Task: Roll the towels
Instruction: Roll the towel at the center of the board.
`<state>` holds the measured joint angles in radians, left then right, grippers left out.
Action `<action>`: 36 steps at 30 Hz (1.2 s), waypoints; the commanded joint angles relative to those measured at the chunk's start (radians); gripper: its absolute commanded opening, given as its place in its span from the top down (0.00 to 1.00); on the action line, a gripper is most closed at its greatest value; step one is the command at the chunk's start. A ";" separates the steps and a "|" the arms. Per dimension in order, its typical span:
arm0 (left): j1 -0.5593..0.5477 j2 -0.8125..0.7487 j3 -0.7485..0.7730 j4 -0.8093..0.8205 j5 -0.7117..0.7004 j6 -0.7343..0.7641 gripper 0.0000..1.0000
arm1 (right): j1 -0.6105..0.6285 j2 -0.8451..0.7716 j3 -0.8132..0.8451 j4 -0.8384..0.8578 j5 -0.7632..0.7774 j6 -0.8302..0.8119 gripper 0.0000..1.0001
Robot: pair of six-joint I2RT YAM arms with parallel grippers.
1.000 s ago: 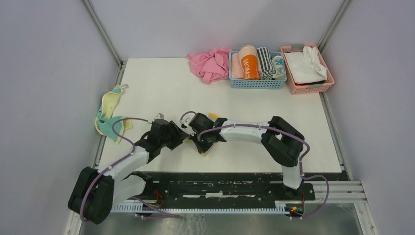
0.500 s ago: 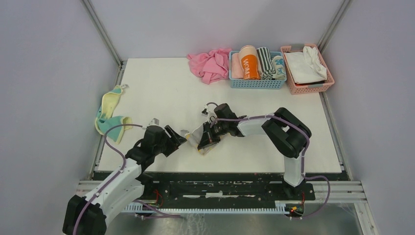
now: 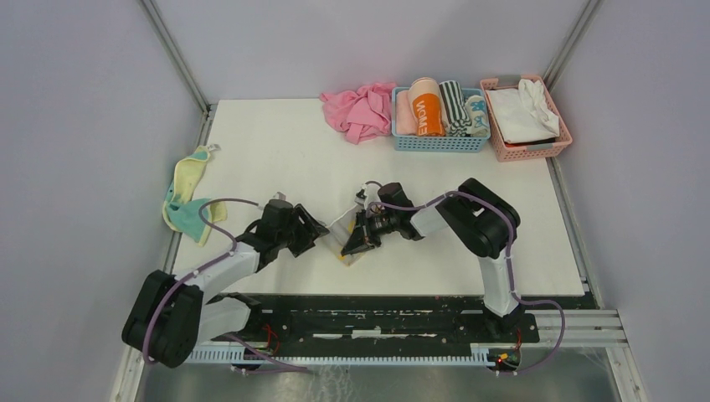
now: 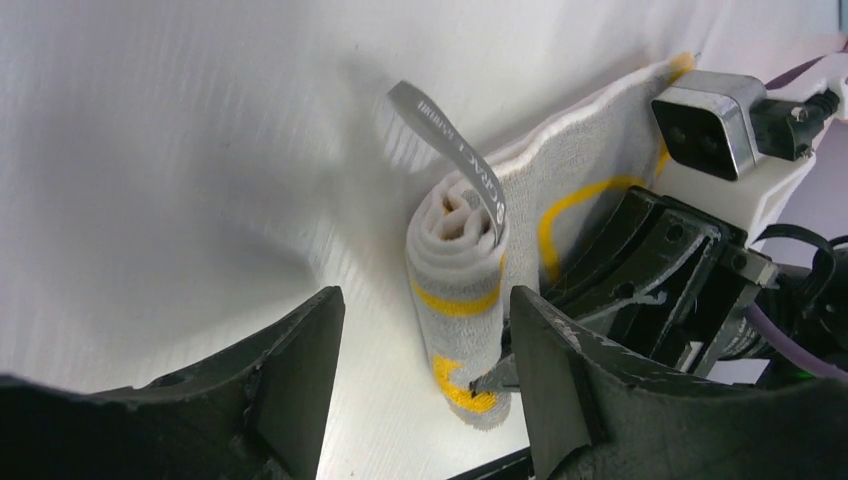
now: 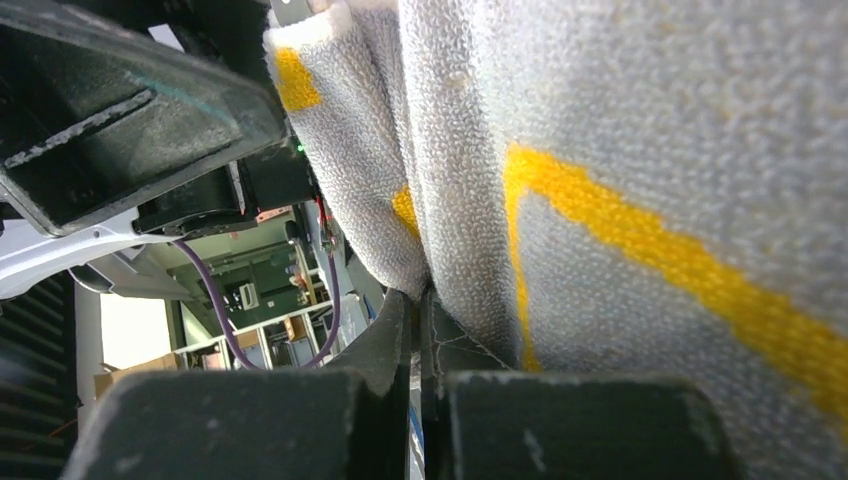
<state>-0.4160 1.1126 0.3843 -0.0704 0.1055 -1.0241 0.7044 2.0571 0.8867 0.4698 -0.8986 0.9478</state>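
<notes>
Half rolled on the worktop, the grey towel has its loose flap pinched by the right end effector, likely for tension. The left end effector waits just beside the roll, fingers apart.

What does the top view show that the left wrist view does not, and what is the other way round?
Only the top view shows the yellow towel at the left edge of the table. It also shows the pink cloth, the blue basket and the pink basket at the far side. Only the left wrist view shows the loop tag and the spiral layers at the rolled end. Both show the partly rolled grey towel, the right hand shut on it, and the open left hand beside it.
</notes>
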 commanded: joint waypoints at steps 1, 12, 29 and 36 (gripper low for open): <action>-0.005 0.090 0.055 0.109 -0.020 -0.001 0.32 | -0.005 0.027 -0.014 0.078 -0.008 0.004 1.00; -0.003 0.188 0.098 0.022 -0.108 0.088 0.79 | -0.043 0.019 -0.083 0.211 -0.032 0.100 1.00; 0.001 -0.144 -0.049 0.014 -0.024 0.071 0.28 | -0.090 0.048 -0.163 0.290 -0.013 0.193 1.00; 0.000 -0.009 -0.117 0.276 0.080 0.033 0.28 | -0.098 0.054 -0.165 0.127 0.029 0.073 1.00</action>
<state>-0.4202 1.0286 0.2806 -0.0059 0.1097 -0.9707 0.6186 2.0792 0.7418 0.7422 -0.9222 1.1088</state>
